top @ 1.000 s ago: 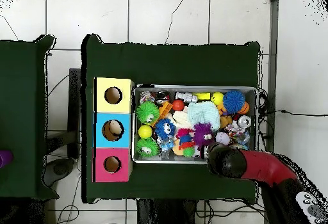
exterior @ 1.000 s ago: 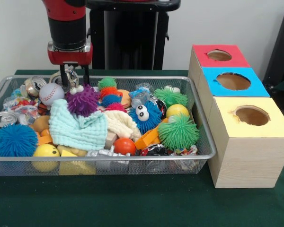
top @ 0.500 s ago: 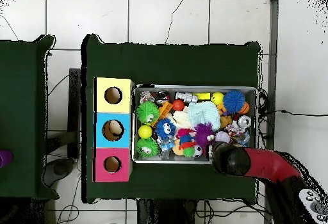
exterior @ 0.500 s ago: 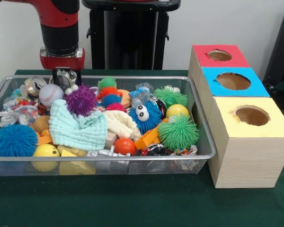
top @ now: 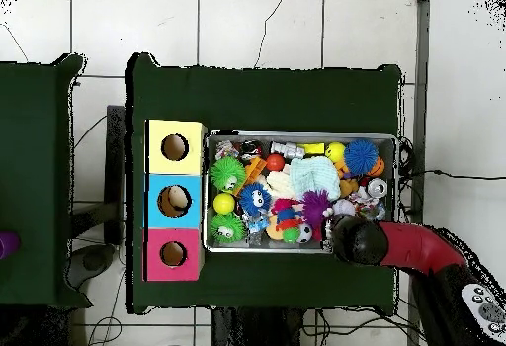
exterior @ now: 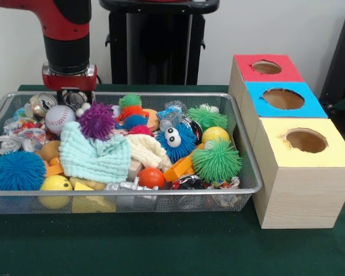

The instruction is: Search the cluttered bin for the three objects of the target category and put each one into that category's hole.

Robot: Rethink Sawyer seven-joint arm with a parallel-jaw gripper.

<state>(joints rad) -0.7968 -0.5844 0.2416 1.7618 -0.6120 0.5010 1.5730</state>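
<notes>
A wire mesh bin [exterior: 126, 194] holds a heap of toys. Among them are a baseball [exterior: 60, 115], a purple spiky ball [exterior: 96, 121], a blue spiky ball with eyes [exterior: 175, 141], a green spiky ball [exterior: 217, 161], a plain blue spiky ball [exterior: 17, 171] and crushed cans [exterior: 41, 103]. My gripper [exterior: 70, 94] hangs at the bin's far left corner, just behind the baseball and over a can. The rim and the clutter hide its lower end. From overhead the arm [top: 362, 241] covers that corner.
Right of the bin stand three joined boxes with round holes: red [exterior: 247, 72], blue [exterior: 259, 106] and yellow [exterior: 276, 149]. A mint cloth [exterior: 95, 158], a yellow ball [exterior: 215, 134] and an orange ball [exterior: 152, 177] also lie in the bin. Green cloth covers the table.
The arm has slid left along the bin's far rim and come lower. It went from beside the purple spiky ball to behind the baseball. The baseball and the purple spiky ball have shifted slightly.
</notes>
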